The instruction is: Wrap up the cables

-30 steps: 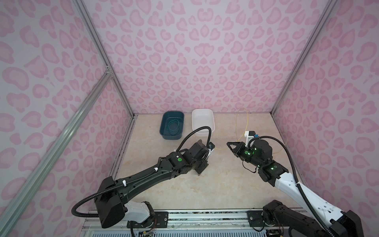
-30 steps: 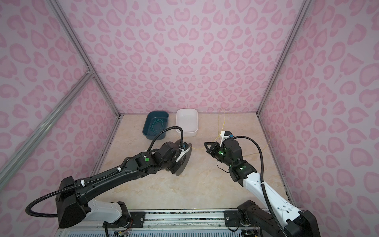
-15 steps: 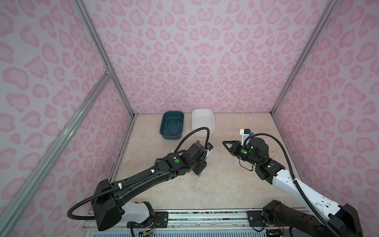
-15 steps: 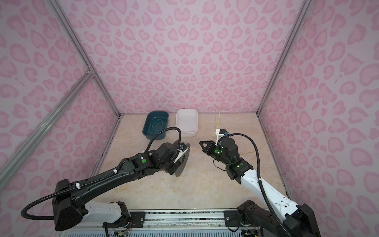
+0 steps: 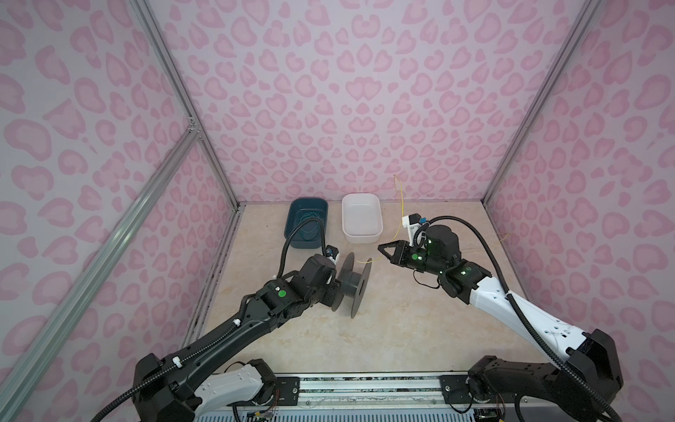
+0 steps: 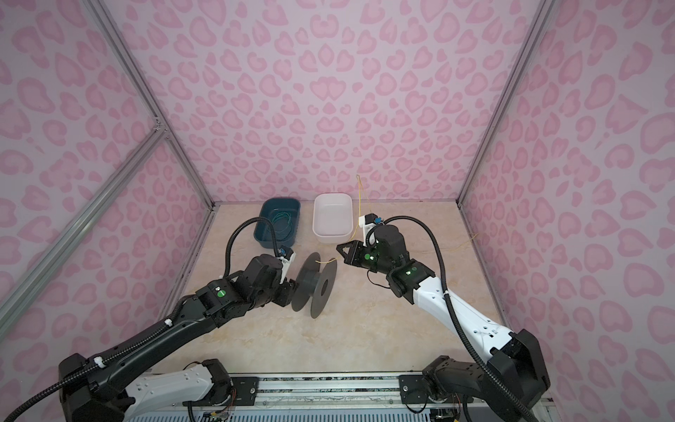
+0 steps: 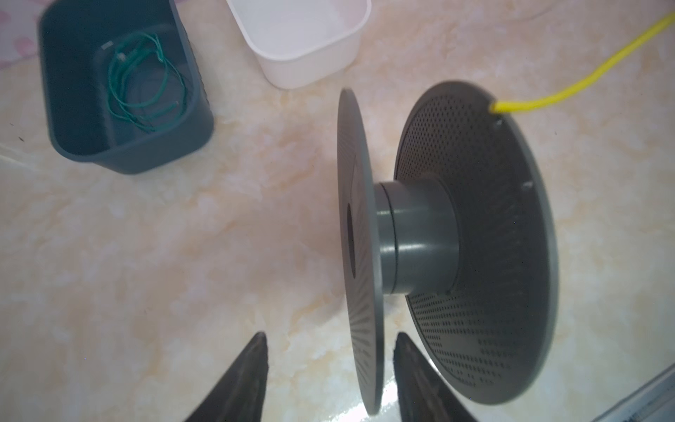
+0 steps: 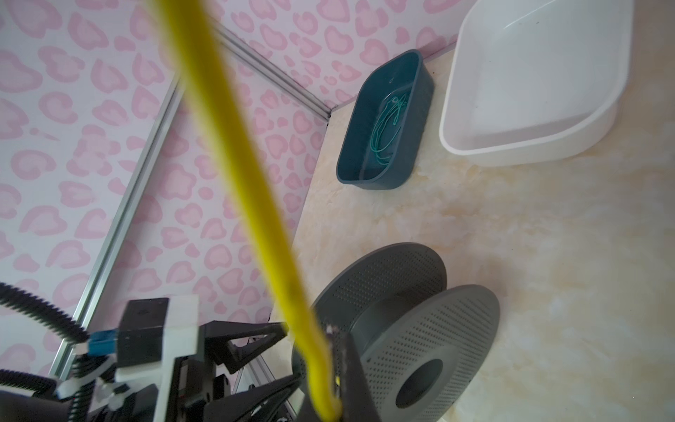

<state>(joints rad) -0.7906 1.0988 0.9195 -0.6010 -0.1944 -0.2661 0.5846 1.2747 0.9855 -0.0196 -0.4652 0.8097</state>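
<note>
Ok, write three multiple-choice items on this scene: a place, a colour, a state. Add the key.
1. The green wire lies: A in the dark bin; B in the white bin; C on the bare table.
2. The cable at the rim of the spool is: A red; B yellow; C black.
3. The right gripper is: A wide open; B shut on the cable; C out of view.
Key: 1 A, the coil sits inside that bin. 2 B, bright yellow against the grey flange. 3 B, its jaws pinch the cable.
</note>
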